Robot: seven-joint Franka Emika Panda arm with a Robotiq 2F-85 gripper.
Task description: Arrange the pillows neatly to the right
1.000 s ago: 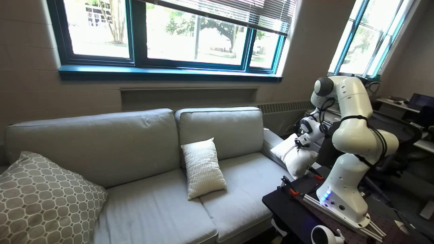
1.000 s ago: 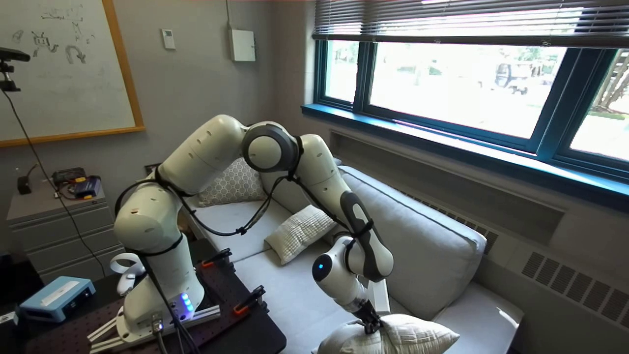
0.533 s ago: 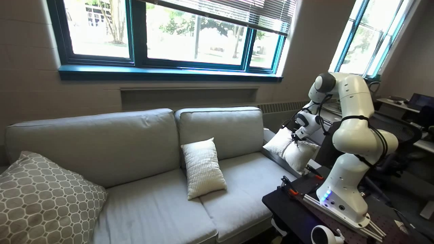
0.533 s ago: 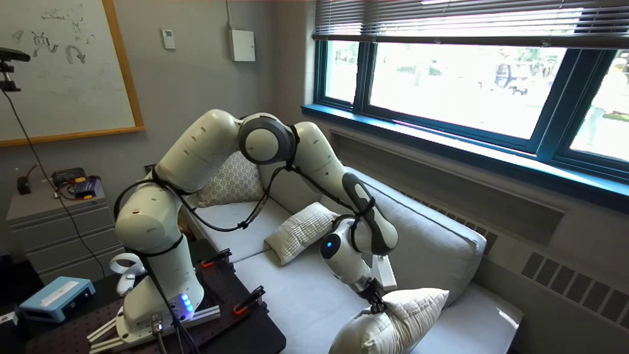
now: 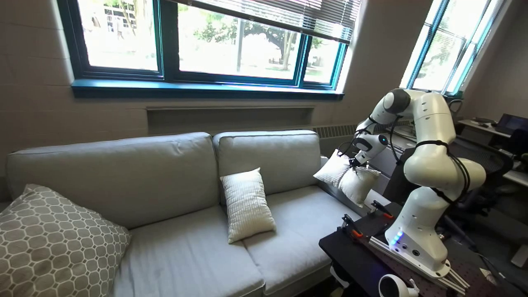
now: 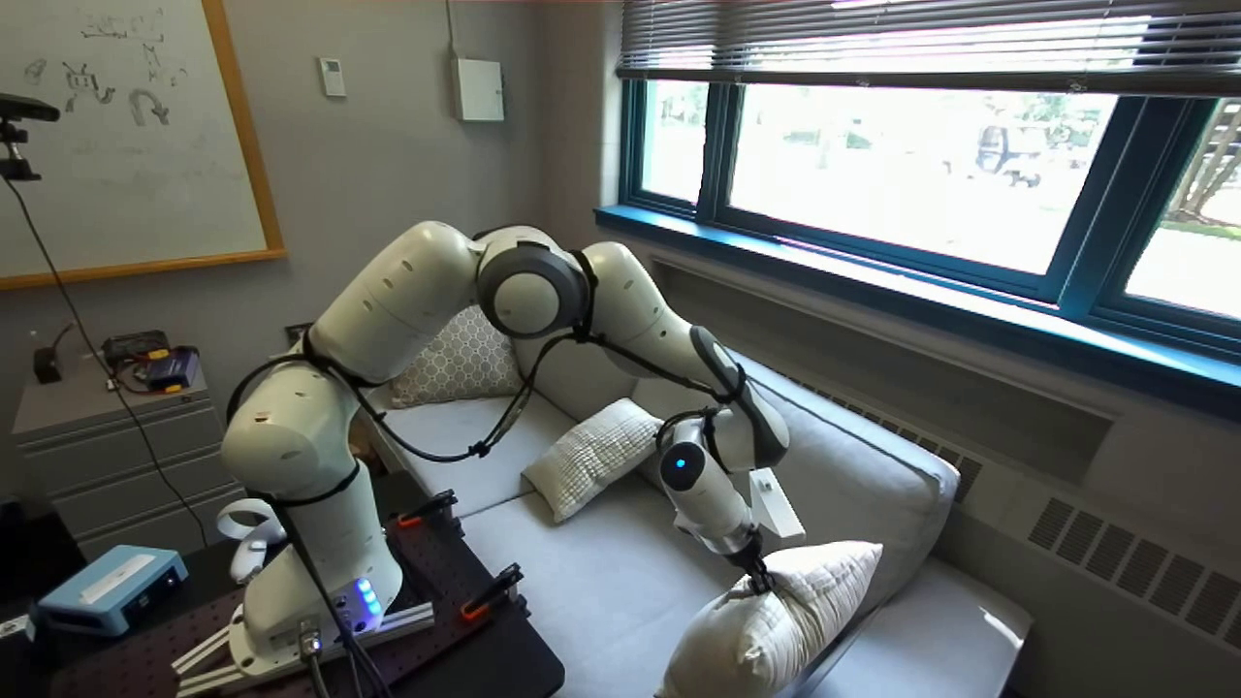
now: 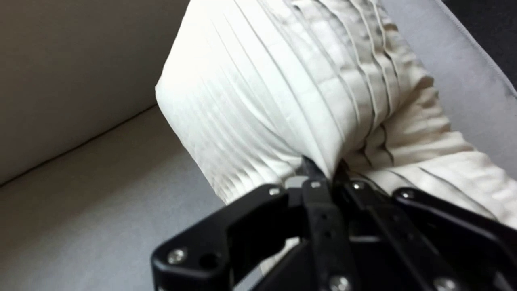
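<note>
Pillow [image 6: 781,620] nearer backrest [image 6: 873,480] (gap unclear).

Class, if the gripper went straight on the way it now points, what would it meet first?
The white pillow held by the gripper, which would press straight into it. Beyond that, probably the sofa, though depth is unclear.

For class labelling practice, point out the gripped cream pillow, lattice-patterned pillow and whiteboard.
Gripped cream pillow [image 7: 278,93], wrist view: pleated face.
Lattice-patterned pillow [image 5: 62,247], in an exterior view: patterned face.
Whiteboard [image 6: 136,179], in an exterior view: writing surface.
</note>
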